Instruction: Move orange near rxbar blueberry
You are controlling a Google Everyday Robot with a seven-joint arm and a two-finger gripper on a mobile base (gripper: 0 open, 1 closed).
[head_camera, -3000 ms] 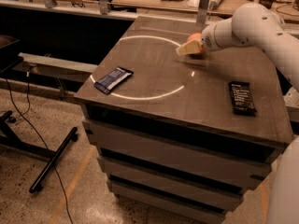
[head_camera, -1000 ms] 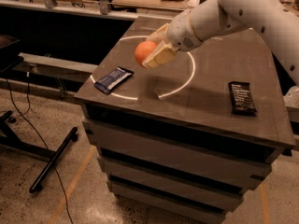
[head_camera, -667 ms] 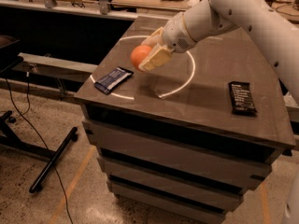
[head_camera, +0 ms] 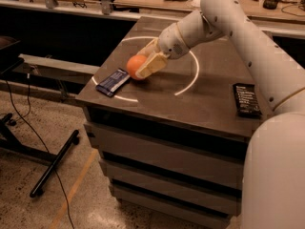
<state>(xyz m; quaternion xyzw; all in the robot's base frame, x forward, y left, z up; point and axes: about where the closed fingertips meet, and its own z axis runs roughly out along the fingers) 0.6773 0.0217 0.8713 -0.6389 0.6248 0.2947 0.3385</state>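
**A:** Where do things stand?

**B:** Your hand (head_camera: 143, 63) is over the left part of the surface (head_camera: 200, 104), with its fingers pinching the orange (head_camera: 133, 65). The fruit is just right of the blue bar (head_camera: 113, 82), which lies by the near left edge. There looks to be no gap between fruit and wrapper. I can't tell whether the orange rests on the surface or hangs just above it.

**A:** So I just let go?

**B:** Nearly, I'd say. The spot looks close enough, so don't carry the orange further left, or you risk nudging the bar toward the edge. Lower straight down until you're sure the fruit bears on the surface. Then spread the fingers slowly and evenly. The orange is round and smooth, so a drop or a lopsided release would likely send it rolling. It could roll into the bar or off the near left edge.

**A:** And after that?

**B:** Lift the hand straight up, clear of the fruit, before you swing the arm away to the right. A finger dragging past could set the orange rolling. The black bar (head_camera: 247, 99) lies well apart on the right, so it's no concern of yours.
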